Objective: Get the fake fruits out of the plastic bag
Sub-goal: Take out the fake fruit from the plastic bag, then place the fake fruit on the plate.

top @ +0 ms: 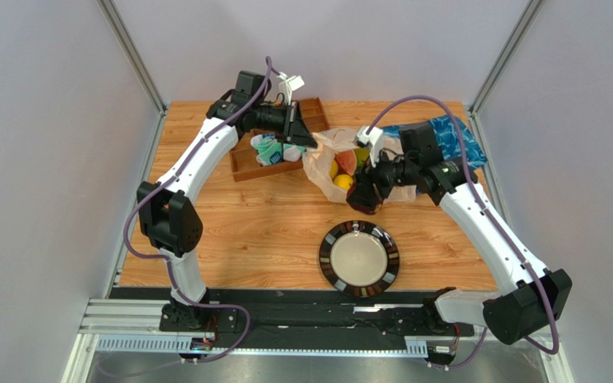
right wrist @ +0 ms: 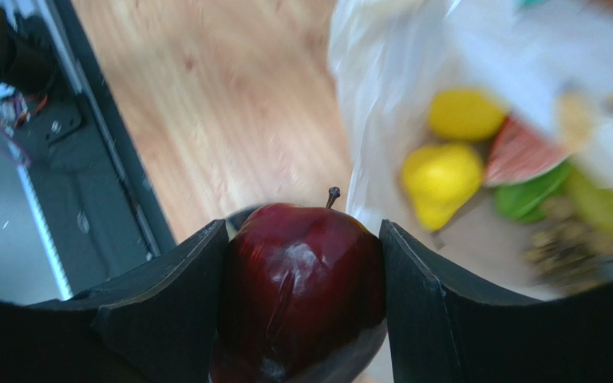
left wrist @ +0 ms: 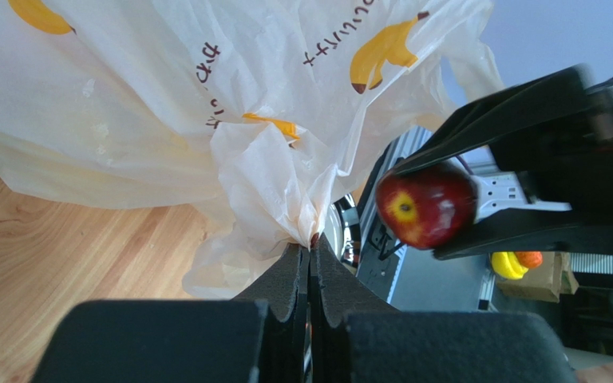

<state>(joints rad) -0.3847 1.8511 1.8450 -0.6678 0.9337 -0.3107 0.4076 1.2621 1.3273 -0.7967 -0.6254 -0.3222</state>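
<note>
Apple in the right gripper, just outside the bag.
The right gripper (right wrist: 303, 239) is clamped on the dark red apple (right wrist: 302, 295), which sits just off the near side of the bag (top: 322, 163), by its mouth. The left gripper (left wrist: 310, 255) has its fingers pressed together on a bunched fold at the bag's far left edge. To do this step well, the left should probably hold that pinch firm so the mouth does not sag, while the right sets the apple low on the plate (top: 327, 259), nearer than the bag. The other fruits (right wrist: 441, 179) lie inside the bag.
</note>
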